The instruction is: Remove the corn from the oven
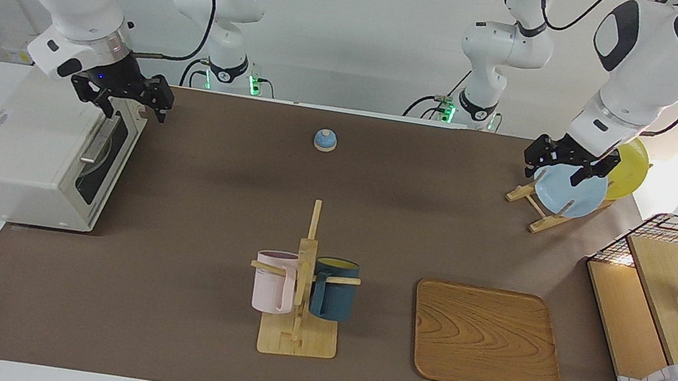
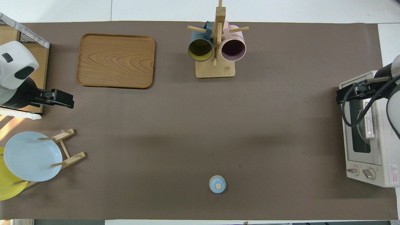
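The white oven (image 1: 28, 157) (image 2: 384, 147) stands at the right arm's end of the table, its dark glass door shut and its metal bar handle (image 1: 96, 144) facing the table's middle. The corn is hidden from both views. My right gripper (image 1: 132, 109) (image 2: 351, 93) hangs open and empty over the oven's top front edge, just above the door. My left gripper (image 1: 553, 175) (image 2: 61, 99) waits open and empty in the air over the left arm's end of the table, above the plate rack and the basket's edge.
A wooden mug rack (image 1: 296, 339) holds a pink and a dark blue mug. Beside it lies a wooden tray (image 1: 485, 337). A small blue dome (image 1: 325, 140) sits near the robots. A rack holds a blue plate (image 1: 563, 196) and a yellow plate (image 1: 631, 167). A wire-and-wood basket (image 1: 673, 294) stands by it.
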